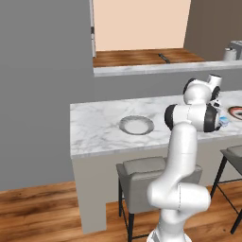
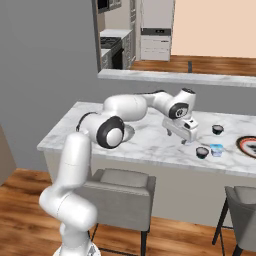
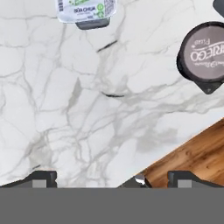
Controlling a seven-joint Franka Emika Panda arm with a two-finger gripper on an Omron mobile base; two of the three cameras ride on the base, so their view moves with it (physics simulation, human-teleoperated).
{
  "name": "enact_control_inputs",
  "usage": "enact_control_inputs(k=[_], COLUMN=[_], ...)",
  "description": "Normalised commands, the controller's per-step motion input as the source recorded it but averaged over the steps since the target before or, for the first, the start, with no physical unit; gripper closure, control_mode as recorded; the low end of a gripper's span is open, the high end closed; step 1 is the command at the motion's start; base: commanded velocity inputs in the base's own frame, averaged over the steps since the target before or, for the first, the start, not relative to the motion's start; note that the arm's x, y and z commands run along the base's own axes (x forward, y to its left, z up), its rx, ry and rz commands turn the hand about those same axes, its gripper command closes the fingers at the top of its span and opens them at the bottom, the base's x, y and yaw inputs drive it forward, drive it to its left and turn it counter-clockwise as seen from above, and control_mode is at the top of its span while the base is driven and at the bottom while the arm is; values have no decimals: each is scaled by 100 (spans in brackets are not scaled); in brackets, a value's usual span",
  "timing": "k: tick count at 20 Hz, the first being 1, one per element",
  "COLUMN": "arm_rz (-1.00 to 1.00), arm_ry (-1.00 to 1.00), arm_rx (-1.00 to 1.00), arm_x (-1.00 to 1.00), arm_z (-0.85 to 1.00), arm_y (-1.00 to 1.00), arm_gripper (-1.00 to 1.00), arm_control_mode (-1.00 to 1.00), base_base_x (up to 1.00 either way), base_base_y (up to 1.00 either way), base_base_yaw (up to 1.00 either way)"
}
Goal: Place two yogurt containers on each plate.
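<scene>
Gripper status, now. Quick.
Gripper: open, holding nothing, above the counter near a dark yogurt cup.

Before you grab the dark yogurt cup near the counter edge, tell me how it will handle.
The dark cup looks small and squat, so it is probably light and unlikely to tip. Its round body may slip or turn between the jaws unless gripped squarely. It sits close to the counter edge, so a stray nudge could push it off.
</scene>
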Motion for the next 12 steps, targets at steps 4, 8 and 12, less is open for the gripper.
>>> enact_control_inputs(k=[4, 8, 12], arm_rz=[-3, -2, 0], arm_ry=[-1, -9, -13], arm_rx=[0, 0, -8], arm_x=[24, 22, 14], arm_z=[-11, -3, -15], arm_y=[-11, -14, -1], arm_gripper=[-100, -100, -100], arm_control_mode=[-100, -100, -100], base_base_x=[0, 0, 0], base_base_y=[0, 0, 0], base_base_yaw=[0, 0, 0])
